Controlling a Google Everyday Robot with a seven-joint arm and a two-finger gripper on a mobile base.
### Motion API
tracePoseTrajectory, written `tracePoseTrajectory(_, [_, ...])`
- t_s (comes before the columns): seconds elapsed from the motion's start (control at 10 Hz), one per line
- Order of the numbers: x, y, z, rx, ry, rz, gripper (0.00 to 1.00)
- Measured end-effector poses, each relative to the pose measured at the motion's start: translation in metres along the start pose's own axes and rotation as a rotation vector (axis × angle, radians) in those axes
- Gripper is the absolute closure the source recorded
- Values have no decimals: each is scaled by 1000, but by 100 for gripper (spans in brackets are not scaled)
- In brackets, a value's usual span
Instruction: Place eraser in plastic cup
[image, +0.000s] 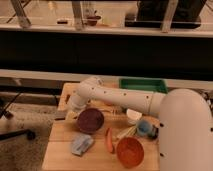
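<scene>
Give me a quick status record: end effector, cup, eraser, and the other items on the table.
end effector: shut, at the left edge of the table, left of the dark red bowl
white cup: right of that bowl, well away from the end effector
eraser: not identifiable; held or not, cannot tell
blue-grey block: front left
orange bowl: front, right of the block
green tray: far right

You get a dim, warm, soft view (nothing is crisp): overhead light whitens the arm above the purple bowl; the gripper left of it sits in shadow.
</scene>
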Motion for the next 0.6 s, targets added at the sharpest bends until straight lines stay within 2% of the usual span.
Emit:
tracePoseTrajectory(0.3, [-5,2,-15,3,-21,-2,100])
tracePoseTrajectory(0.6, [10,3,-35,17,-29,15,100])
